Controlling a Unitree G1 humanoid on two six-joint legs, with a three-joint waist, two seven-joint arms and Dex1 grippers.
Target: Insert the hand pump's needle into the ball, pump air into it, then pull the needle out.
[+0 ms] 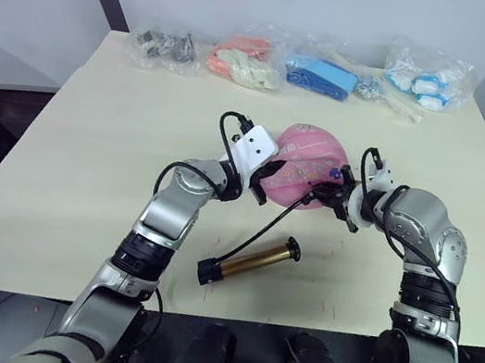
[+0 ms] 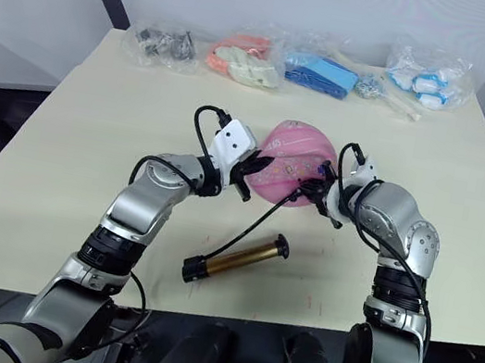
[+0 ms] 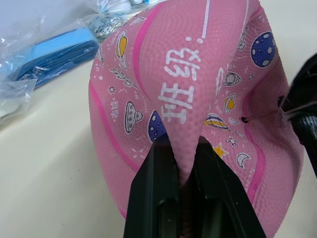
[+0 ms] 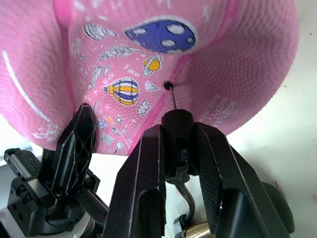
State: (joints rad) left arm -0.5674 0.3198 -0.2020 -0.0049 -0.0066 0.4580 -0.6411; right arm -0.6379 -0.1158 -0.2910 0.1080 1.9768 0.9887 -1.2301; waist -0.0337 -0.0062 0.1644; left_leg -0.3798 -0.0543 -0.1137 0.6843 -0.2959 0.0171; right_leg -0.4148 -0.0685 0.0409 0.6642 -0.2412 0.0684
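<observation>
2 grippers work the saggy ball point(image 1: 305, 176) mid-tabletop point(image 1: 87, 154): left fingers point(image 3: 153, 193) clamped on a soft fold of it, right fingers point(image 4: 148, 183) clamped on the needle point(image 4: 172, 96) fitting at the valve, so the limp rubber likely yields unless held near there.

The ball point(image 3: 198, 94) was pink rubber with a fine pebbled, matt skin, printed with small cartoons and creased where it sagged. The needle point(image 4: 173, 98) was a thin bare metal pin in a smooth black plastic fitting point(image 4: 177, 124). The right gripper's fingers point(image 4: 148, 183) wore finely ribbed, matt black pads. The hand pump point(image 1: 252, 260) had a glossy gold-bronze metal barrel with black caps and a hose. At twelve o'clock, crinkled clear plastic bags point(image 1: 427, 81) gleamed on the smooth, matt cream table point(image 1: 91, 136).
</observation>
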